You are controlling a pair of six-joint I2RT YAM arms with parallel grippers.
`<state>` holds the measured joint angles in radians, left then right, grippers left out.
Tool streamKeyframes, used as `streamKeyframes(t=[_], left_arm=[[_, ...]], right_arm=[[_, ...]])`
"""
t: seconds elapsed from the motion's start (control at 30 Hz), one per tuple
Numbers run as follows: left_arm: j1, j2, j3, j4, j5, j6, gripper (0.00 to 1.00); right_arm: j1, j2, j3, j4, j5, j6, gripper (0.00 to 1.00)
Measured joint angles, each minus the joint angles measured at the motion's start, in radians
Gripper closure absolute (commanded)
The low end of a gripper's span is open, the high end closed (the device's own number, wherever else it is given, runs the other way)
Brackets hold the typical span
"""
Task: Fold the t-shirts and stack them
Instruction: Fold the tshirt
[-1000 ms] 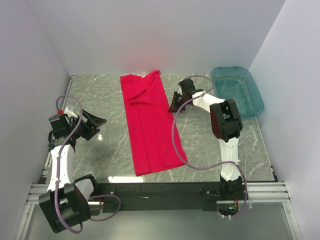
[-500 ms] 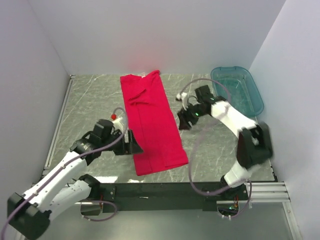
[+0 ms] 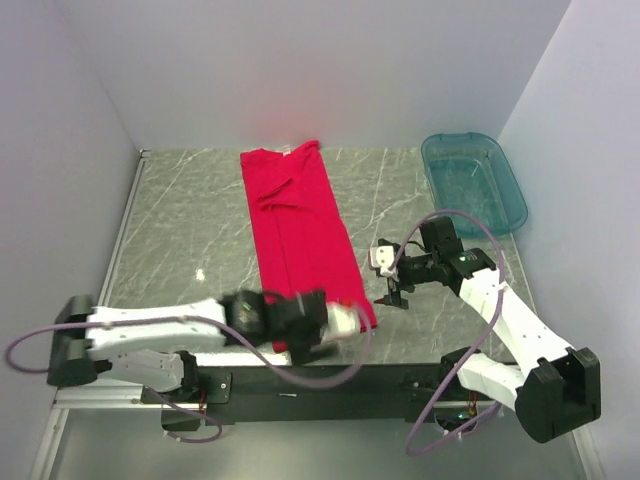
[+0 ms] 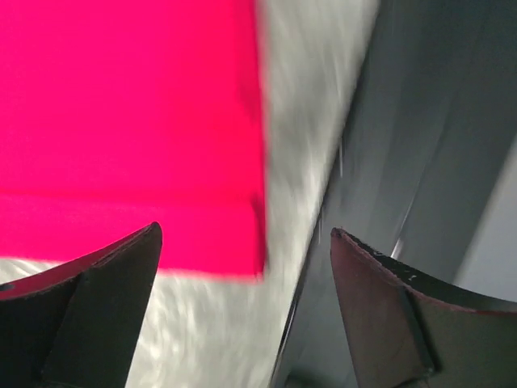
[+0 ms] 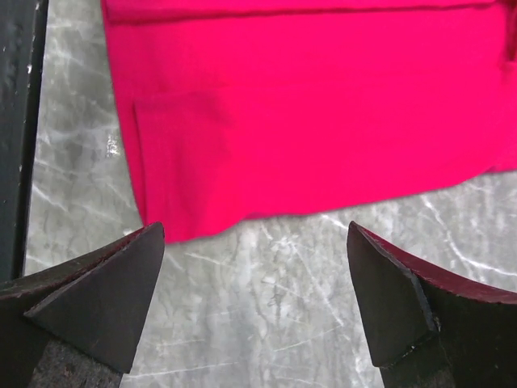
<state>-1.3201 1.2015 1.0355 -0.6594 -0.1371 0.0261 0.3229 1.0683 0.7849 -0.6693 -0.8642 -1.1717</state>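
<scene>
A bright red fabric t-shirt [image 3: 298,235], folded into a long strip, lies along the grey marbled worktop [image 3: 190,220]. The left pincer [image 4: 244,234] hangs wide open over its near corner — gripping nothing — and the right pincer [image 5: 254,230], also spread and empty, hovers just beside that end.

The desk [image 3: 190,220] has a grey, marble-patterned top with pale veins. At its far right corner sits 1 translucent teal bin [image 3: 475,185], rectangular with rounded corners, its long side lying close along the right wall [image 3: 590,200]. White walls close the desk on 3 sides: the left wall [image 3: 50,180], the back wall [image 3: 320,70] and the right one. A black strip [image 3: 390,378] runs along the near edge, and an aluminium rail [image 3: 48,445] shows at the near left. The left wrist view is blurred.
</scene>
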Motion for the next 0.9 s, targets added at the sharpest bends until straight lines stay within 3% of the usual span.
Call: streamKeyframes(t=[0.13,0.17,0.2,0.53,0.9], left_arm=[[-0.087,0.068,-0.213,-0.056,-0.019,0.123,0.24],[-0.088,0.061,-0.247,-0.065,-0.019,0.142,0.39],[-0.087,0.048,-0.27,-0.066,-0.021,0.151,0.42],[-0.087,0.055,-0.324,0.068,-0.037,0.217,0.41],[-0.087,0.098,-0.391,0.18,-0.122,0.243,0.51]], right_arm=[[0.0,-0.033,-0.047,0.013,-0.001,-0.006,0.0],[0.0,-0.046,-0.059,0.019,-0.002,-0.005,0.0],[0.0,-0.055,-0.069,0.023,-0.002,-0.004,0.01],[0.0,-0.043,-0.073,0.041,-0.016,0.019,0.01],[0.005,-0.043,-0.072,-0.002,0.003,-0.036,0.01]])
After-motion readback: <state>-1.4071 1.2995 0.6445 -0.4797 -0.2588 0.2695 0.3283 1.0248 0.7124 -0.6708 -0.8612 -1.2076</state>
